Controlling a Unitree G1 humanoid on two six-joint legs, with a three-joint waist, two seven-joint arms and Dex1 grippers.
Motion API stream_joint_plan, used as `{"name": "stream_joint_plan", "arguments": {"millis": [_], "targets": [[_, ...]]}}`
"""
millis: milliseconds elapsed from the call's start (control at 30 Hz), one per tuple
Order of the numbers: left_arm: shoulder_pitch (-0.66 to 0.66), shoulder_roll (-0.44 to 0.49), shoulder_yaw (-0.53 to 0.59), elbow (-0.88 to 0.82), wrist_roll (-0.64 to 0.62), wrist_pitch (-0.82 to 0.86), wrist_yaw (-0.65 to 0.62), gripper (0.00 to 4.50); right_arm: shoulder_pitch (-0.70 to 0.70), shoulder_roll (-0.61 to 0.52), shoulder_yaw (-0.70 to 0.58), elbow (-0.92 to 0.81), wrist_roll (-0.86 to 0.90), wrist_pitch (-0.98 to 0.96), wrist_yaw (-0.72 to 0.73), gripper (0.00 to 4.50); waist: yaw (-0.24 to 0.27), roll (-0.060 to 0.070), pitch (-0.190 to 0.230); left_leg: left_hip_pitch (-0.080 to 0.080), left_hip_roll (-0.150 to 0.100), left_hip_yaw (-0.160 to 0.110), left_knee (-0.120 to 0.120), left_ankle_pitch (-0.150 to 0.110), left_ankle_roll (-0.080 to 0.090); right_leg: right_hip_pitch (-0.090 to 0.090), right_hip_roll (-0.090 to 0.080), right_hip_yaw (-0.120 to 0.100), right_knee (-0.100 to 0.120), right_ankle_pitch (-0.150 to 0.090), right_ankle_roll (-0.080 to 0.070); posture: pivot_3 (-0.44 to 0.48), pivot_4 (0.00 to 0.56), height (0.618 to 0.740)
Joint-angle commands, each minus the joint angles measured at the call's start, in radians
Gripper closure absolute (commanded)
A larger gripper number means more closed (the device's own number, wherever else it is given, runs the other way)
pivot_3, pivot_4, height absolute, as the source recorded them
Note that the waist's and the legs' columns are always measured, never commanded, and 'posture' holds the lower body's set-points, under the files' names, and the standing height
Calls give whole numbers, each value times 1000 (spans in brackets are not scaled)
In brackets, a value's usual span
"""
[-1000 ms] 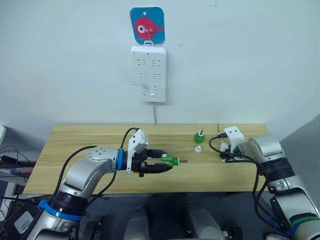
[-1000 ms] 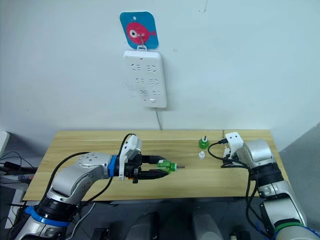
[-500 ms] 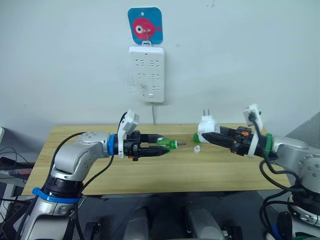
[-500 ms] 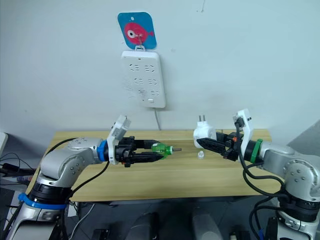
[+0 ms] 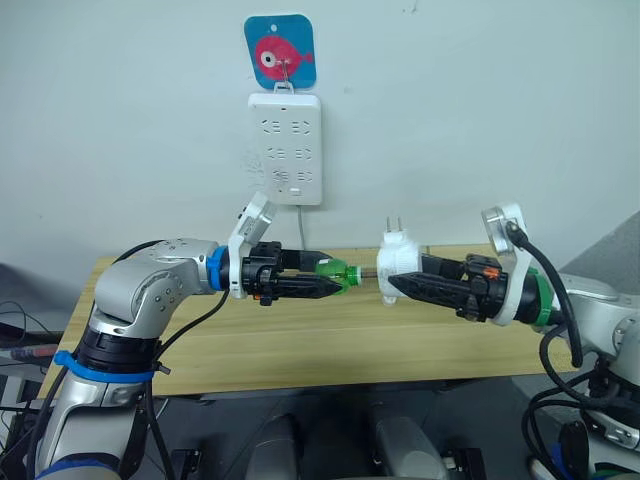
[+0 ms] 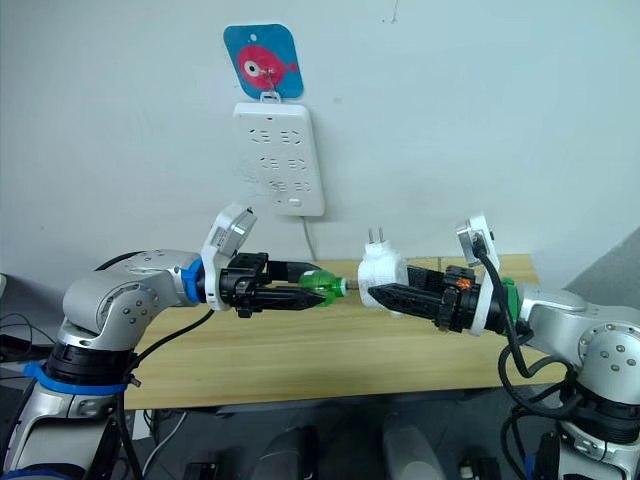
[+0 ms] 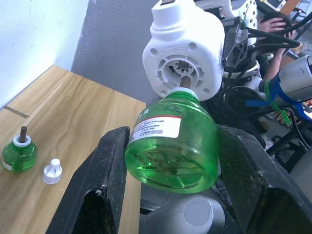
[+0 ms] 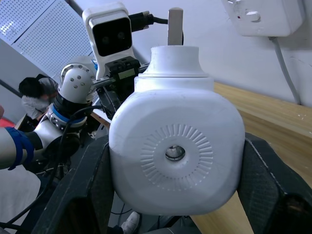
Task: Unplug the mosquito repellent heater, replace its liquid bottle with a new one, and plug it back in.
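Note:
My left gripper (image 5: 326, 284) is shut on a green liquid bottle (image 5: 336, 275), held on its side above the wooden table (image 5: 300, 345). The bottle's base (image 7: 170, 151) sits between the two black fingers (image 7: 105, 187). My right gripper (image 5: 396, 287) is shut on the white mosquito repellent heater (image 5: 400, 266), whose two prongs (image 5: 393, 226) point up. The vent face (image 8: 175, 151) of the heater is toward the right wrist camera. Bottle and heater face each other in mid-air, and the bottle's dark wick reaches the heater's round bottom opening (image 7: 184, 75).
A white multi-socket power strip (image 5: 285, 148) hangs on the wall under a blue fish hook (image 5: 279, 50). Another green bottle (image 7: 18, 151) and a small white cap (image 7: 51, 171) stand on the table. A person (image 8: 30, 93) sits in the background.
Both arms have risen and closed in on each other. The right gripper came up from the table's right side with the heater. Bottle and heater, apart half a second ago, now meet.

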Motion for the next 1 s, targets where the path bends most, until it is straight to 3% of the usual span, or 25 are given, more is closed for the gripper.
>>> {"name": "stream_joint_plan", "arguments": {"millis": [33,1000], "targets": [[-25,-11,29,-30,-20,7,30,2085,3,-28,22,-15,73,-61,-28,1527,1,0,0,0,0,0,0,0,0,0,0,0,0,0,0,-192,156,723],[-12,-19,-20,-60,3,-12,-3,2085,40,-188,209,-31,178,-271,-78,1527,2,0,0,0,0,1,0,0,0,0,0,1,0,0,0,-194,162,723]]}}
